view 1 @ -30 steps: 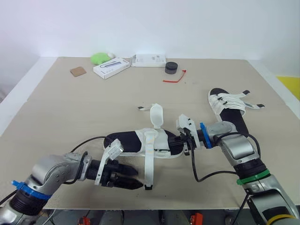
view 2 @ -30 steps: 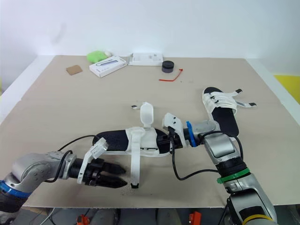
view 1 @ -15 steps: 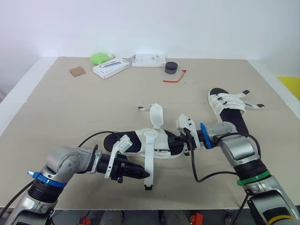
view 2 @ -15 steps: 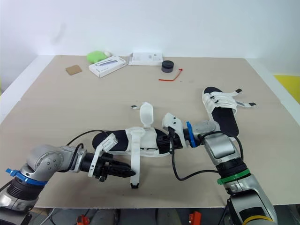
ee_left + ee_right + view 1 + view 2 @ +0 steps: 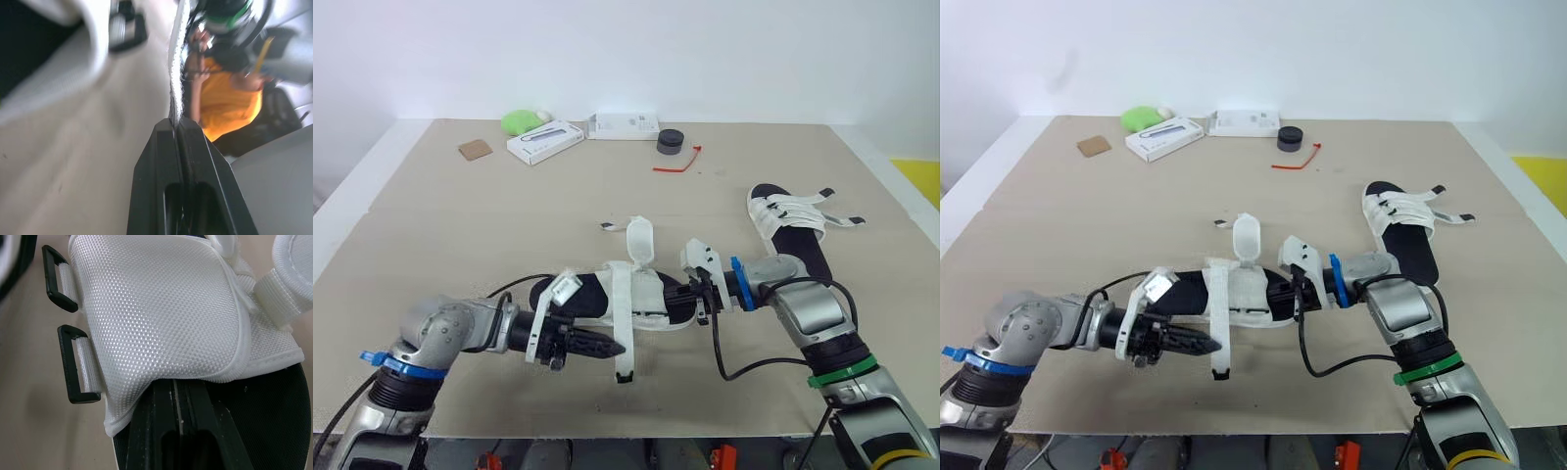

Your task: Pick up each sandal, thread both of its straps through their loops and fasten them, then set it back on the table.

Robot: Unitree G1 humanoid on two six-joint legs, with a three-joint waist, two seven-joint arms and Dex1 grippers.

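Left gripper (image 5: 615, 347) is clenched on the long white strap (image 5: 622, 318) of the near sandal (image 5: 592, 294). In the left wrist view the two black fingers (image 5: 159, 161) are pressed together with the strap's edge (image 5: 176, 73) pinched between them. That strap comes over the white upper and down the sandal's near side, ending in a black tip just above the table (image 5: 450, 225). Right gripper (image 5: 695, 300) is clamped on the sandal's right end. In the right wrist view its fingers (image 5: 146, 431) are closed at the edge of the white mesh upper (image 5: 156, 308), with black sole beside them. Two black loops (image 5: 67, 363) sit side by side on the upper's edge, both empty but for their short white tabs. The second strap (image 5: 639, 240) stands up, curled, on the far side. The sandal lies crosswise in the near-middle of the table, between the two grippers; can't tell if the sole touches the surface. The other sandal (image 5: 793, 230) lies flat to the right, well apart, with its strap ends splayed outward. At the far edge are a green lump (image 5: 521, 121), a white box (image 5: 546, 142), a white block (image 5: 625, 125), a black puck (image 5: 671, 141), a red tie (image 5: 677, 164) and a brown square (image 5: 476, 149).
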